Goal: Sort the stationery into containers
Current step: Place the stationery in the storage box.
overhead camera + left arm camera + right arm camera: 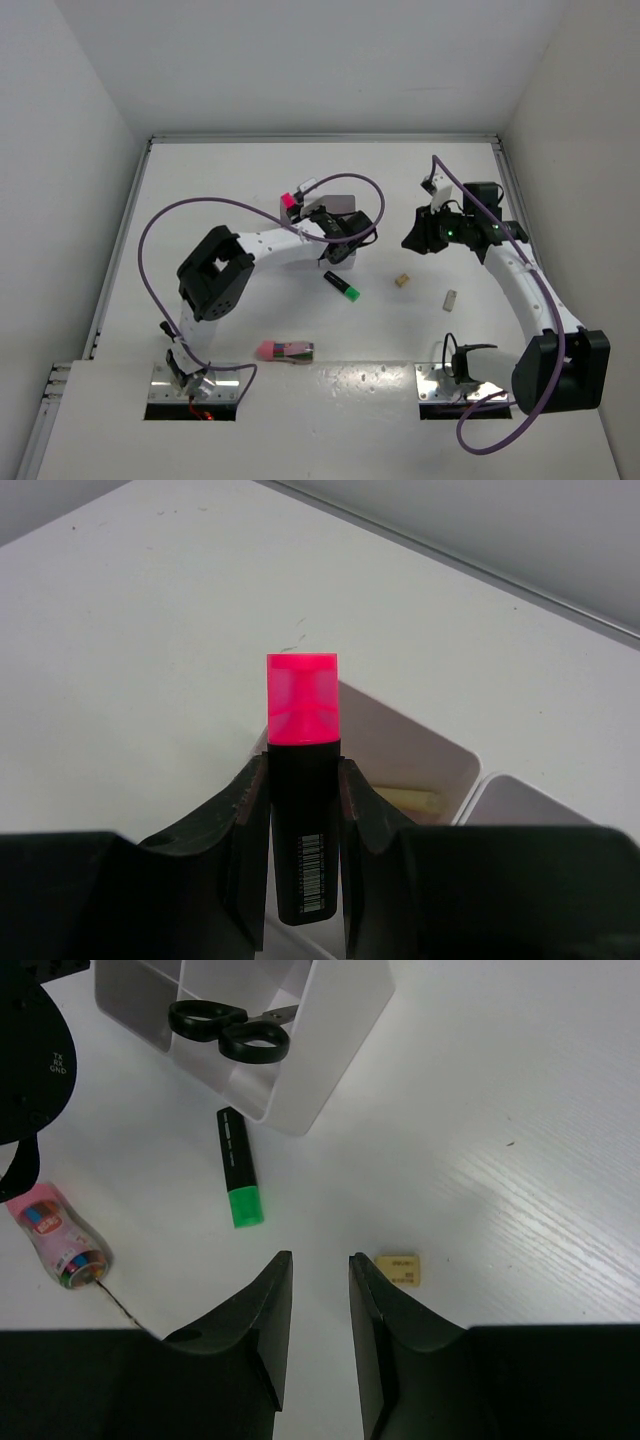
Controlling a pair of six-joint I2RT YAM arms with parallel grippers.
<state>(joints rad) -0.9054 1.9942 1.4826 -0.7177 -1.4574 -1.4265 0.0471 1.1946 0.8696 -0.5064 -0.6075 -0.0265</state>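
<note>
My left gripper (303,765) is shut on a black highlighter with a pink cap (302,780), cap pointing away from the wrist. It hangs over the white compartment tray (455,752), where a yellowish item (410,800) lies in one cell. From above, the pink cap (288,200) shows by the left gripper (303,212), which hides most of the tray (342,204). My right gripper (320,1260) is open and empty above the table, right of the tray. Below it lie a beige eraser (398,1268) and a green-ended highlighter (238,1167). Black scissors (230,1030) rest in the tray (330,1060).
A pink-capped bundle of coloured pens (285,351) lies near the table's front edge, also in the right wrist view as the pen bundle (55,1235). A pale eraser bit (450,298) sits right of the beige eraser (402,281). Walls enclose the table on three sides.
</note>
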